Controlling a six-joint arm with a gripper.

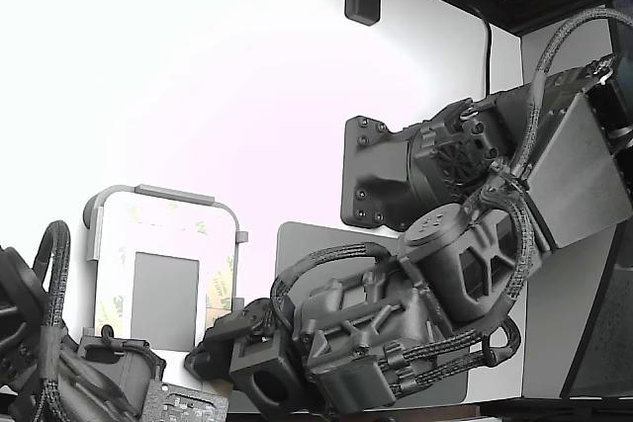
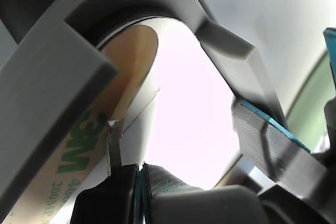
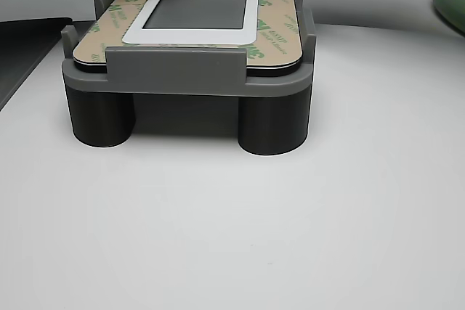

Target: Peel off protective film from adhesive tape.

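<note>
Tan 3M-printed protective film [image 2: 79, 150] on white plate in grey fixture [image 3: 189, 70]; black gripper [image 2: 137, 174] fingers pressed together, pinching thin lifted film tab [image 2: 114, 148] at plate corner.

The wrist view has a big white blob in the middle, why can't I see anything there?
In the wrist view, bright light washes the centre out to blank white, though the protective film with its green 3M print stays readable. In the exterior view, the table glares white too. The other view is evenly lit, with soft shadow under the grey holder.
</note>
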